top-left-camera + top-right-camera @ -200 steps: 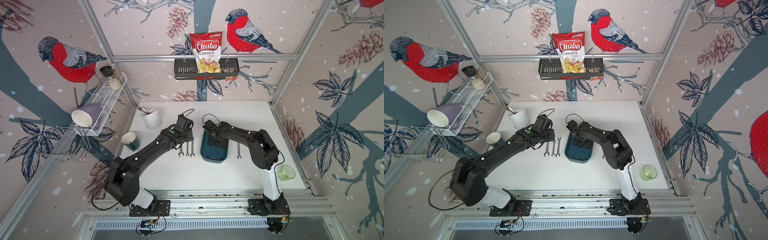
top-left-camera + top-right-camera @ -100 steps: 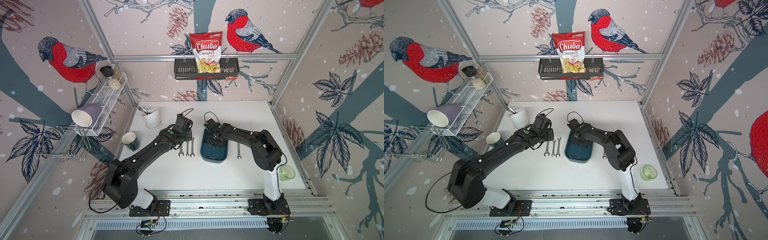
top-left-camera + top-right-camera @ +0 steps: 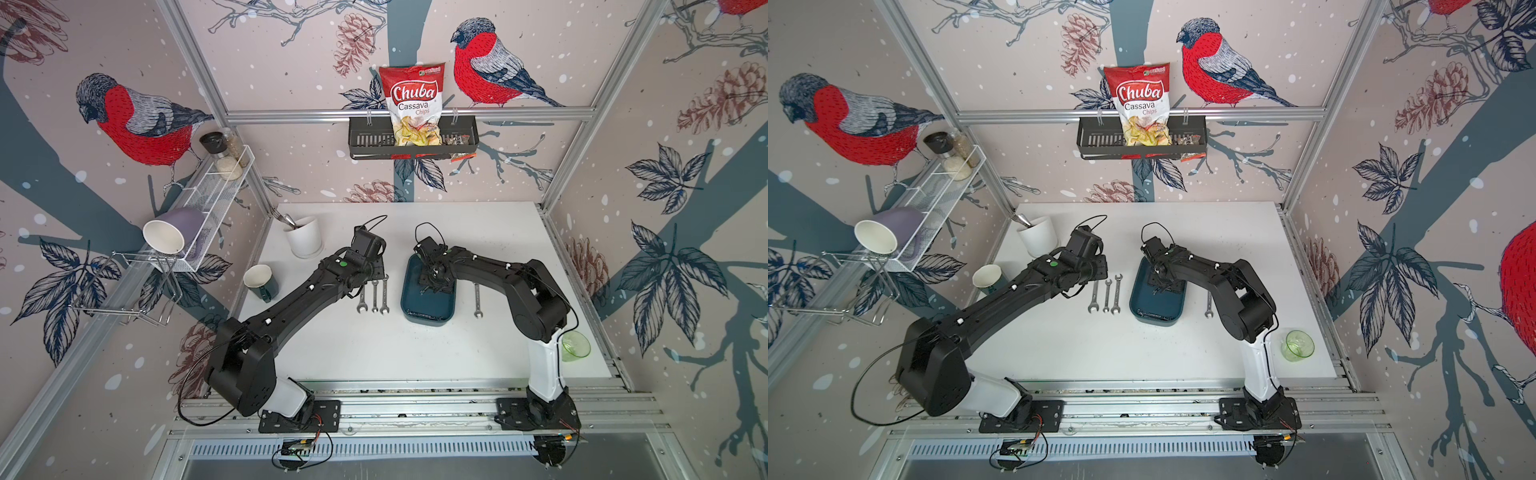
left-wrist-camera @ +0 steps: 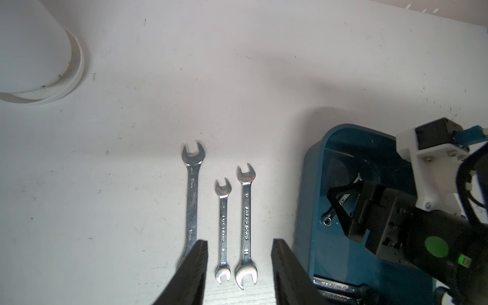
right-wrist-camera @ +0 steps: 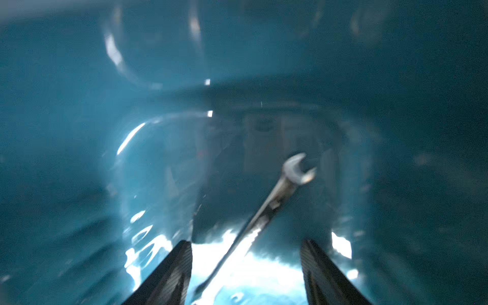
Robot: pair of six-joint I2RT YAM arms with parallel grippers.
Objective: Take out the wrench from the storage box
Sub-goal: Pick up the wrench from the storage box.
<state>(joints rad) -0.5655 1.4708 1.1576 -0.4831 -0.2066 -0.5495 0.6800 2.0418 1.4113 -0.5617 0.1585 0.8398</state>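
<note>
The teal storage box lies mid-table. My right gripper reaches down into its far half. In the right wrist view a small silver wrench lies slanted on the box floor. The right gripper is open, its fingers standing on either side of the wrench shaft, apart from it. The left wrist view shows the box wall and one end of that wrench under the right gripper. My left gripper hangs open and empty over the table.
Three wrenches lie side by side on the table left of the box, and another wrench lies right of it. A white pot, a teal mug and a green glass stand near the table edges.
My right gripper has shifted slightly, still down in the box, over the wrench, and its jaws have narrowed. The left arm has stayed put.
</note>
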